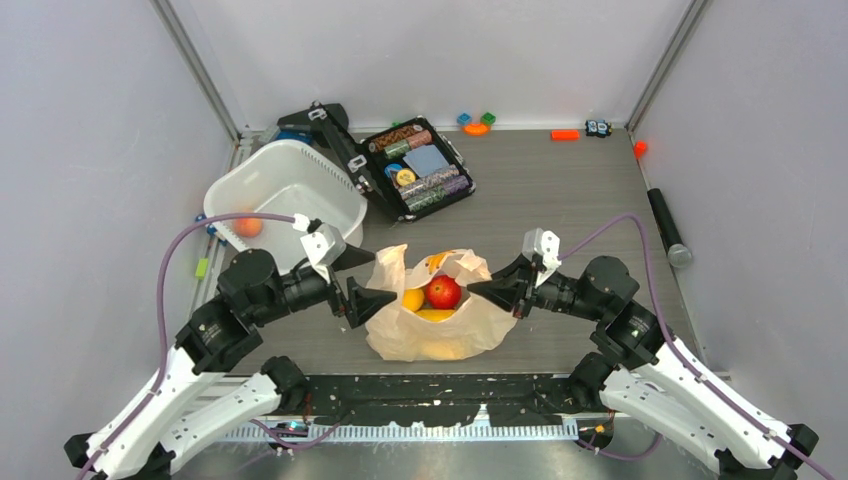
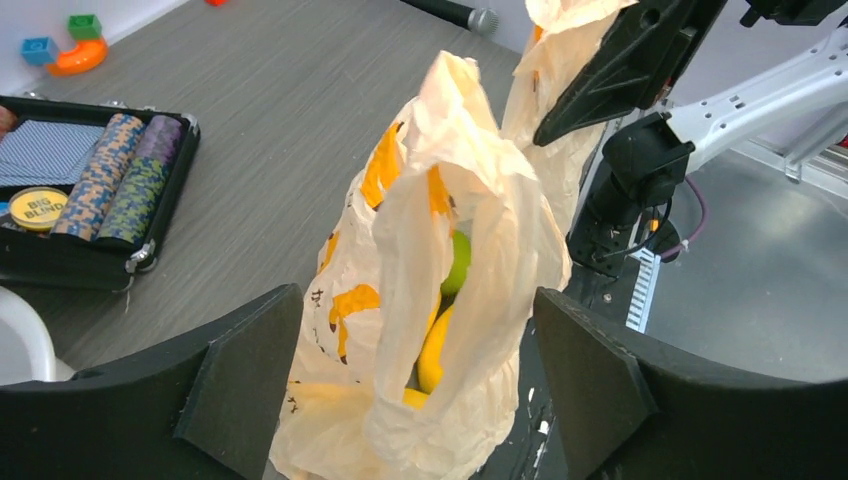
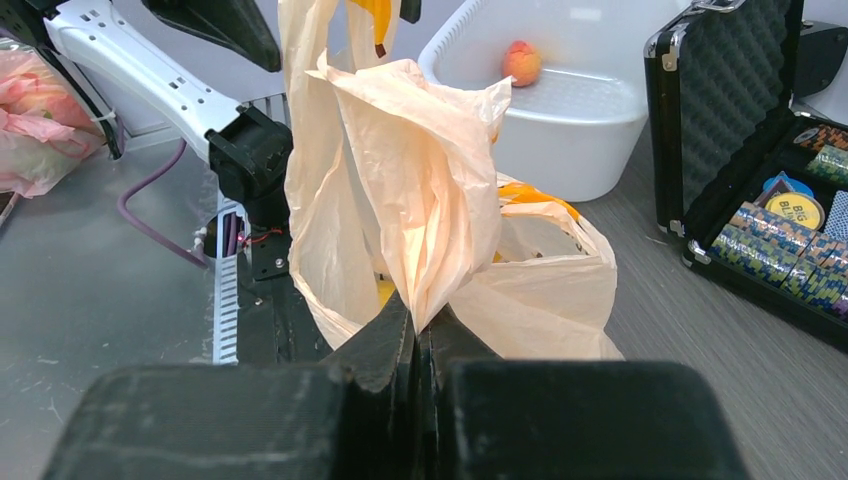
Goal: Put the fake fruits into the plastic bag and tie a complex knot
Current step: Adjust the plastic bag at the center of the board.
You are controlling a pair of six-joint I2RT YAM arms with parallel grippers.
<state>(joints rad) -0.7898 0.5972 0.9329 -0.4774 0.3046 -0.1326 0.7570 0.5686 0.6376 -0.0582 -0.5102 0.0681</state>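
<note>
The pale peach plastic bag stands on the table near its front edge, between my arms. Inside it show a red apple and yellow fruits; the left wrist view shows a green fruit and a yellow one through its mouth. My left gripper is open, its jaws either side of the bag's left handle, not touching it. My right gripper is shut on the bag's right handle. One small orange fruit lies in the white tub.
A white tub stands at the back left. An open black case of poker chips sits behind the bag. Small coloured blocks and an orange piece lie at the back wall. A black cylinder lies at the right.
</note>
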